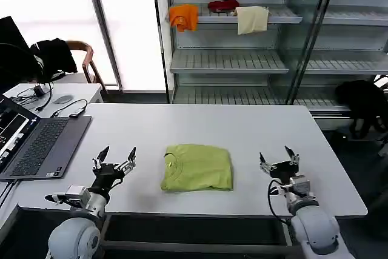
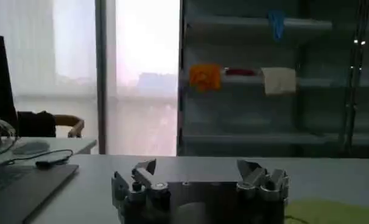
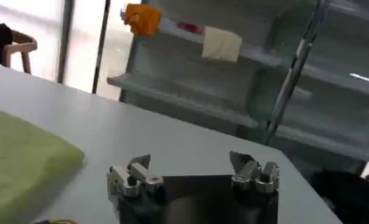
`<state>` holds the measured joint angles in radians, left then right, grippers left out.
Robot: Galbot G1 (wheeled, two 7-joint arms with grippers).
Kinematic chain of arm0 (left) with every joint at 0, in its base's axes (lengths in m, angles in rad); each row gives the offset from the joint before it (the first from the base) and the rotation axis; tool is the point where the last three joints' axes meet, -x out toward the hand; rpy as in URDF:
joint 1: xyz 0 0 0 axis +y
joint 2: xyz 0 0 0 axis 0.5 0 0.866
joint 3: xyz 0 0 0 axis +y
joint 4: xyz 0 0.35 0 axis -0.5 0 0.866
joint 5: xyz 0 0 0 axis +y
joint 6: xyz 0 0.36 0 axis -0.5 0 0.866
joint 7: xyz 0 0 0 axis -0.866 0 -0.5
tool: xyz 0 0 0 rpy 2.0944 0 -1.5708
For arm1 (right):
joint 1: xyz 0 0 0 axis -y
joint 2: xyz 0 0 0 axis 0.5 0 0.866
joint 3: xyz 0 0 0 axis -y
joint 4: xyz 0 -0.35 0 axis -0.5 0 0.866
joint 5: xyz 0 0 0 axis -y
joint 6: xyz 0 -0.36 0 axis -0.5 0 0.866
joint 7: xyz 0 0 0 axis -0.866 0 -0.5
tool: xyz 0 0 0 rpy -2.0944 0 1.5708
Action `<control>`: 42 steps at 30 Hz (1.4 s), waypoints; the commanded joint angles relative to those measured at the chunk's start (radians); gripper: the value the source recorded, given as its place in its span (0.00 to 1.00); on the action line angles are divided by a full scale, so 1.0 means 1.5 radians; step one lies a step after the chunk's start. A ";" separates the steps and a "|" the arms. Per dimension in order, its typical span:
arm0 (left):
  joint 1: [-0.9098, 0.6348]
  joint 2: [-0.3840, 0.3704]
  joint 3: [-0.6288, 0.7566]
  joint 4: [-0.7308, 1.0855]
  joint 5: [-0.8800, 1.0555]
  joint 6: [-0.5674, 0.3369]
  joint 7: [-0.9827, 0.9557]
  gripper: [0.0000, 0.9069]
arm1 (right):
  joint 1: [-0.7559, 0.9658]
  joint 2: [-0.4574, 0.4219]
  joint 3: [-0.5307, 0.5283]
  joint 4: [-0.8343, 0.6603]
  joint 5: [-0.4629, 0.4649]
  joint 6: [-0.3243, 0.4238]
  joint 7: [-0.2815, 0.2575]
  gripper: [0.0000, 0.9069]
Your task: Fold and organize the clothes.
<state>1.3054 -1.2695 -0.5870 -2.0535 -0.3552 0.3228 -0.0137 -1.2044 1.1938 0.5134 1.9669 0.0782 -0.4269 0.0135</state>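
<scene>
Shirt: while both arms move, the lime T-shirt (image 1: 197,167) lies folded into a neat soft square on the white counter (image 1: 242,127), between them.
Left pincer (image 1: 115,157): wide open, empty, just beside the shirt.
Right pincer (image 1: 278,158): spread open, empty, a little further off.
Risk: limp cotton; a careless pinch could catch the top layer and undo the fold.

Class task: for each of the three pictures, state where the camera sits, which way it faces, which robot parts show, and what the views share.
Head view: high on the robot, facing forward and down at the white table; folded lime T-shirt between open left gripper and open right gripper.
Left wrist view: low, past the left gripper toward the shelves.
Right wrist view: low, past the right gripper.
Shared: T-shirt, shelves, orange cloth.
</scene>
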 commanded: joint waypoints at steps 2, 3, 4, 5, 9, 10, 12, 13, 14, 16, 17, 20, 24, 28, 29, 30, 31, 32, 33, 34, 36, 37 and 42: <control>0.014 -0.003 -0.007 0.003 -0.035 -0.009 0.029 1.00 | -0.002 -0.062 0.076 -0.019 0.031 0.029 -0.024 1.00; 0.012 -0.004 -0.007 0.003 -0.038 -0.010 0.031 1.00 | -0.001 -0.063 0.077 -0.017 0.041 0.026 -0.030 1.00; 0.010 -0.005 -0.006 0.004 -0.039 -0.010 0.031 1.00 | -0.001 -0.064 0.078 -0.015 0.046 0.024 -0.036 1.00; 0.008 -0.006 -0.006 0.006 -0.039 -0.010 0.031 1.00 | -0.001 -0.064 0.080 -0.013 0.051 0.021 -0.044 1.00; 0.007 -0.009 -0.005 0.008 -0.047 0.008 0.029 1.00 | -0.004 -0.066 0.088 0.003 0.089 0.012 -0.086 1.00; 0.007 -0.009 -0.004 0.008 -0.051 0.010 0.028 1.00 | -0.003 -0.066 0.090 0.006 0.100 0.008 -0.093 1.00; 0.006 -0.011 -0.004 0.017 -0.053 0.010 0.027 1.00 | -0.001 -0.065 0.092 0.004 0.118 0.005 -0.106 1.00; 0.004 -0.011 -0.004 0.021 -0.058 0.010 0.025 1.00 | 0.002 -0.064 0.092 0.000 0.122 0.006 -0.106 1.00; 0.002 -0.011 -0.003 0.026 -0.066 0.010 0.017 1.00 | 0.005 -0.061 0.092 -0.005 0.127 0.007 -0.105 1.00; -0.001 -0.012 -0.002 0.032 -0.084 0.006 0.003 1.00 | 0.010 -0.055 0.088 -0.019 0.126 0.024 -0.086 1.00; 0.000 -0.010 -0.002 0.034 -0.102 0.000 0.000 1.00 | 0.011 -0.051 0.087 -0.021 0.127 0.023 -0.082 1.00; 0.002 -0.006 -0.004 0.039 -0.109 -0.011 0.001 1.00 | 0.010 -0.042 0.081 -0.019 0.131 0.022 -0.070 1.00; -0.001 -0.005 -0.003 0.052 -0.108 -0.029 0.001 1.00 | 0.011 -0.038 0.078 -0.016 0.137 0.017 -0.071 1.00; -0.003 -0.008 -0.002 0.055 -0.108 -0.036 0.001 1.00 | 0.012 -0.042 0.078 -0.015 0.146 0.015 -0.072 1.00; -0.005 -0.009 -0.002 0.052 -0.107 -0.035 0.000 1.00 | 0.014 -0.042 0.077 -0.016 0.148 0.013 -0.070 1.00; -0.006 -0.010 -0.002 0.051 -0.106 -0.034 0.000 1.00 | 0.016 -0.042 0.077 -0.016 0.152 0.011 -0.067 1.00; -0.008 -0.010 -0.001 0.049 -0.106 -0.033 0.000 1.00 | 0.016 -0.042 0.077 -0.015 0.154 0.009 -0.066 1.00; -0.010 -0.011 -0.001 0.045 -0.105 -0.030 -0.001 1.00 | 0.017 -0.041 0.077 -0.012 0.157 0.005 -0.066 1.00; -0.011 -0.011 -0.001 0.042 -0.105 -0.028 -0.001 1.00 | 0.017 -0.040 0.076 -0.009 0.157 0.003 -0.066 1.00; -0.013 -0.011 -0.001 0.042 -0.105 -0.026 -0.002 1.00 | 0.017 -0.040 0.076 -0.008 0.157 0.002 -0.065 1.00; -0.017 -0.011 0.000 0.039 -0.102 -0.022 -0.003 1.00 | 0.017 -0.039 0.073 -0.001 0.156 -0.008 -0.057 1.00; -0.018 -0.011 0.001 0.038 -0.100 -0.022 -0.004 1.00 | 0.017 -0.039 0.072 0.001 0.155 -0.009 -0.055 1.00; -0.020 -0.010 0.001 0.043 -0.100 -0.023 -0.004 1.00 | 0.006 -0.039 0.067 0.025 0.147 -0.012 -0.052 1.00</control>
